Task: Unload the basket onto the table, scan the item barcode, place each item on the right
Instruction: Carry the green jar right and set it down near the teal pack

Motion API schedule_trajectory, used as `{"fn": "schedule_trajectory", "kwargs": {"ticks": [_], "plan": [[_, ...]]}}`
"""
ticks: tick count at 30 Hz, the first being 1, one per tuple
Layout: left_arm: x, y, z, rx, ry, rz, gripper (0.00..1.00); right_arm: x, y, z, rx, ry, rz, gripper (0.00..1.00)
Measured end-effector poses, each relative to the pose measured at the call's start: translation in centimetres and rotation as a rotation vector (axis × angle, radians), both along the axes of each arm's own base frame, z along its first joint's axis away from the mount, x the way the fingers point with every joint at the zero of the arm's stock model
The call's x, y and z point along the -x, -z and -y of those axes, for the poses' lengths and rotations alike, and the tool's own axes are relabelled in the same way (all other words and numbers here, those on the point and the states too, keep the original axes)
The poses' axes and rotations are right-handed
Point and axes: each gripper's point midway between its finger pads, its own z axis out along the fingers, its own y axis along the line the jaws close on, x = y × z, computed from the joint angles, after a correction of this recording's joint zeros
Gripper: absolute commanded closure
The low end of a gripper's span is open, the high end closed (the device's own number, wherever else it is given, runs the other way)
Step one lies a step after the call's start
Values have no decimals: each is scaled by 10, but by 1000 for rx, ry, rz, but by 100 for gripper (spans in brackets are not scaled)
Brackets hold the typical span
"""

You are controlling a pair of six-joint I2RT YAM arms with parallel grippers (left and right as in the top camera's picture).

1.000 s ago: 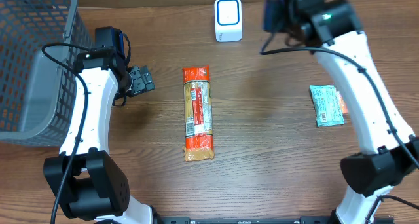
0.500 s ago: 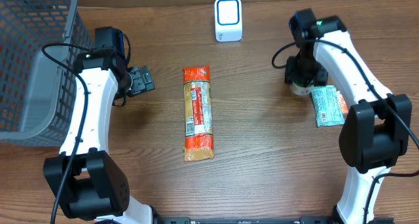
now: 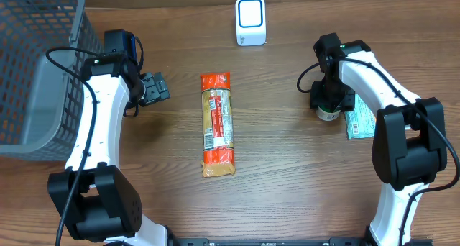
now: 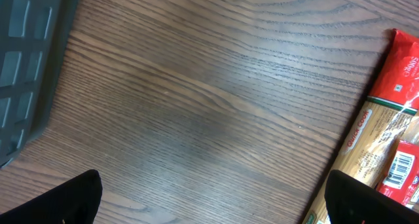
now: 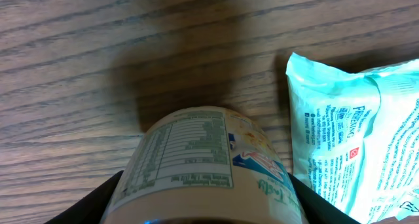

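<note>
Your right gripper (image 3: 328, 103) is clamped on a small white tub (image 5: 196, 160) with a green-printed label, one dark finger (image 5: 114, 201) pressed against each side. The tub sits at the right of the wooden table (image 3: 287, 174), just beside the teal packet (image 3: 361, 121) lying flat there. The wrist view shows a narrow strip of bare wood between the two. The tub's nutrition panel faces the wrist camera and no barcode can be made out on that side. You cannot tell from these views whether the tub touches the table or hangs just above it.

The white scanner (image 3: 251, 21), its face ringed in blue, stands at the far edge of the table, well apart from the tub and off to its left.

Your left gripper (image 3: 154, 88) hangs over bare wood with its jaws wide apart and nothing between them. It lies between the grey basket (image 3: 36, 59) on its left and the long red-ended pasta packet (image 3: 217, 124) lying lengthwise mid-table. A barcode (image 4: 400, 168) shows on that packet at the edge of the left wrist view.
</note>
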Motion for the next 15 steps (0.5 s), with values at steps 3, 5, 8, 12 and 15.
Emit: {"fn": "schedule_trajectory", "kwargs": {"ticks": [3, 5, 8, 12, 15], "plan": [[0, 0, 0, 0, 0, 0, 0, 2, 0, 1, 2, -1, -9, 31], [0, 0, 0, 0, 0, 0, 0, 7, -1, 2, 7, -2, -29, 25], [0, 0, 0, 0, 0, 0, 0, 12, -4, 3, 11, -3, -52, 14], [0, 0, 0, 0, 0, 0, 0, 1, -18, 0, 4, -5, -19, 7], [0, 0, 0, 0, 0, 0, 0, -3, -34, -1, -3, -6, 9, 7]]}}
